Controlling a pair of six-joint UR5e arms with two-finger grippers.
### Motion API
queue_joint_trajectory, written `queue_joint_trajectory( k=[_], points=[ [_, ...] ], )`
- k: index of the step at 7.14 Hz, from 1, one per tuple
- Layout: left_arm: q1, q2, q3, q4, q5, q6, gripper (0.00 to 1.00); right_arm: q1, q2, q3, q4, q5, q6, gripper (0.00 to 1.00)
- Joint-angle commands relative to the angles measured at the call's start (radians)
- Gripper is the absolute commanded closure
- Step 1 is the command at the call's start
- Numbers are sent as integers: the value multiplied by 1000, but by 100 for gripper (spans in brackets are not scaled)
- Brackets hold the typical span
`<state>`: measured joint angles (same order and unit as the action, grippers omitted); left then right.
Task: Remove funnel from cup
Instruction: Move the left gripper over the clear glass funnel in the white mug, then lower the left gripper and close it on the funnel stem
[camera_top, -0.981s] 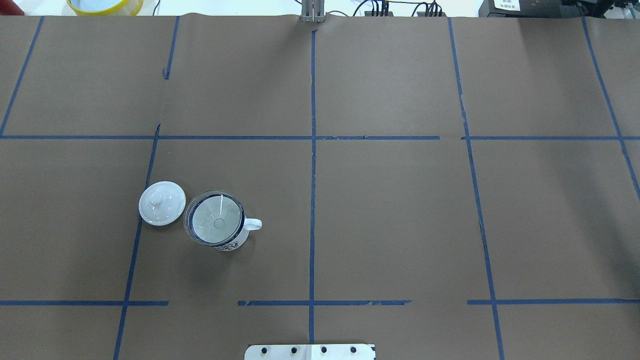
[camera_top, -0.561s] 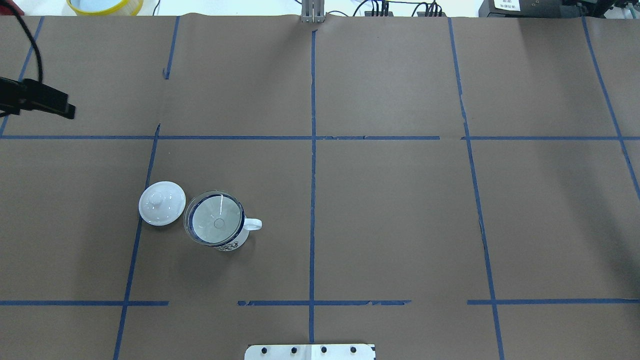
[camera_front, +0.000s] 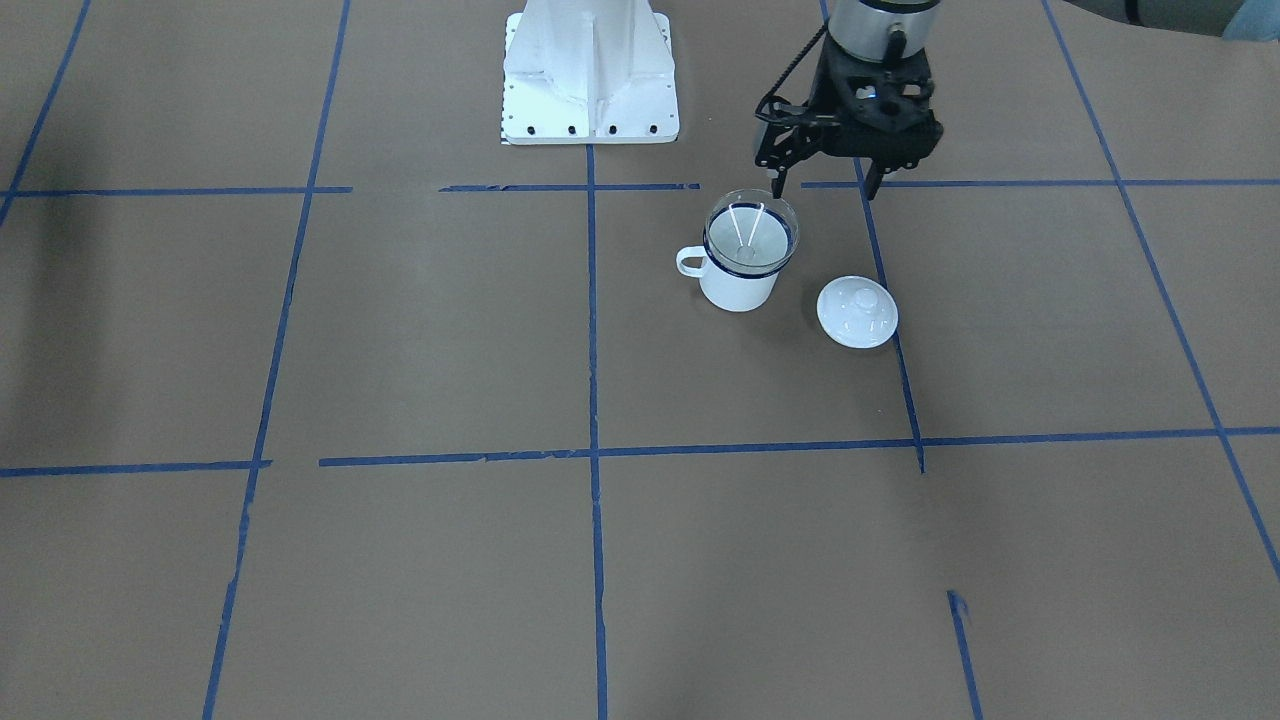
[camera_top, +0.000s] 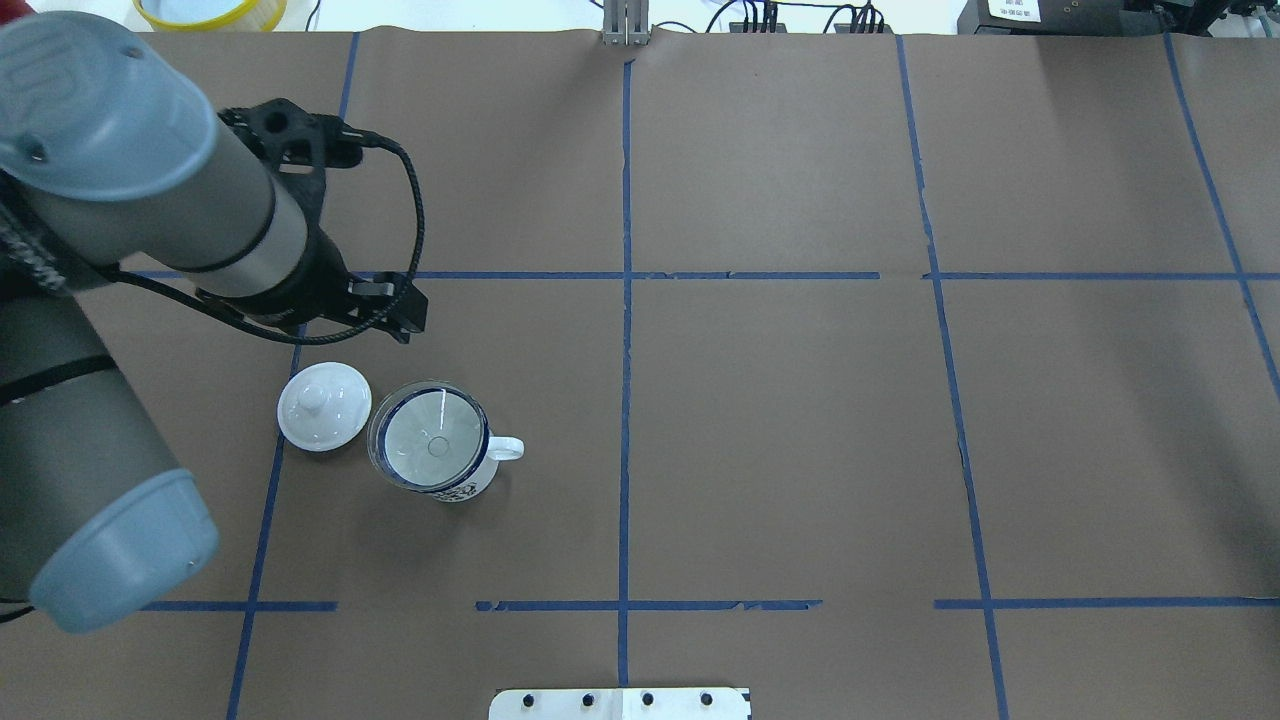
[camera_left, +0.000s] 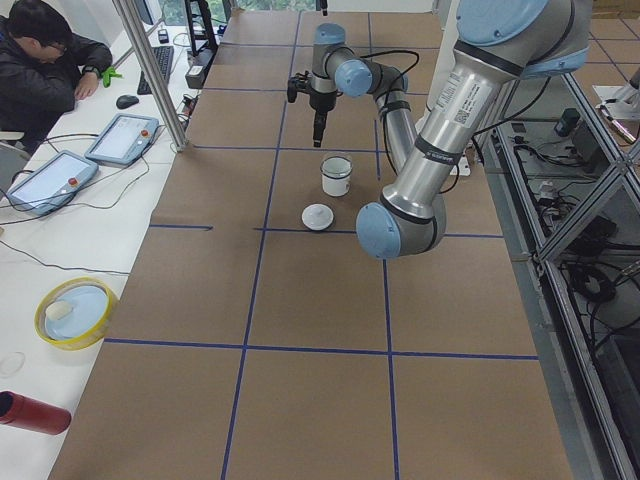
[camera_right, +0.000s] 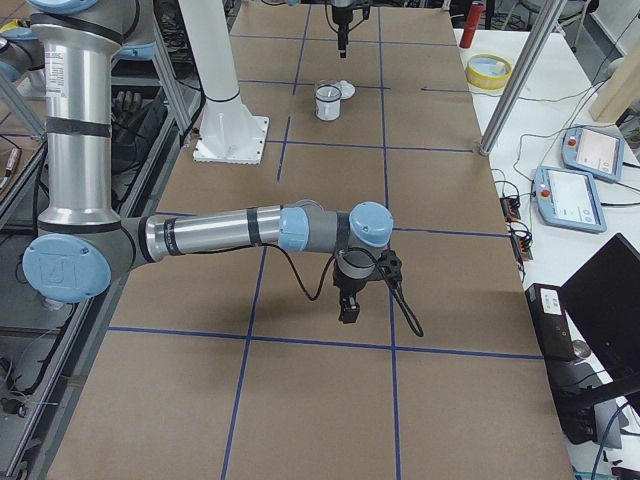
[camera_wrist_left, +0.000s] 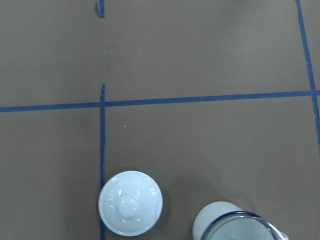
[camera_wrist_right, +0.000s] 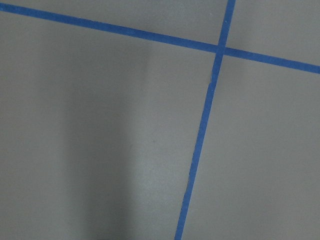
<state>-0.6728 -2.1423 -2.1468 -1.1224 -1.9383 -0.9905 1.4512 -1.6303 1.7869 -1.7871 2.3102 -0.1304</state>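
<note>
The white enamel cup (camera_top: 468, 487) with a dark blue rim stands left of the table's middle, its handle pointing toward the centre line. The clear funnel (camera_top: 430, 442) sits in its mouth, bowl resting on the rim; it also shows in the front view (camera_front: 750, 238). My left gripper (camera_front: 825, 188) is open and empty, fingers spread, hovering well above the table close to the cup and touching nothing. The left wrist view shows the white lid and the cup's top edge (camera_wrist_left: 212, 222) at the bottom. My right gripper (camera_right: 350, 305) shows only in the right side view, far from the cup; I cannot tell whether it is open or closed.
A white round knobbed lid (camera_top: 323, 405) lies on the paper right beside the cup, on its side away from the handle. The robot's white base plate (camera_front: 590, 75) stands at the near table edge. Blue tape lines cross the brown paper.
My left arm has swung in from the table's left edge to above the lid and cup. The cup, funnel and lid have not moved.
</note>
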Motion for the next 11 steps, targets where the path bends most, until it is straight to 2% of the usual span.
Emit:
queue_joint_trajectory(
  k=[1, 3, 5, 7, 8, 11],
  points=[
    [79, -22, 95, -69, 6, -22, 0, 0, 0, -1, 0, 0, 0, 0],
    [146, -11, 183, -208, 36, -161, 0, 0, 0, 0, 0, 0, 0, 0],
    [151, -10, 250, -287, 41, -168, 0, 0, 0, 0, 0, 0, 0, 0],
    [159, -8, 262, -298, 41, -168, 0, 0, 1, 0, 0, 0, 0, 0],
    [162, -8, 260, -298, 38, -169, 8, 0, 0, 0, 0, 0, 0, 0],
    [162, 9, 252, -297, 35, -171, 42, 0, 0, 0, 0, 0, 0, 0]
  ],
)
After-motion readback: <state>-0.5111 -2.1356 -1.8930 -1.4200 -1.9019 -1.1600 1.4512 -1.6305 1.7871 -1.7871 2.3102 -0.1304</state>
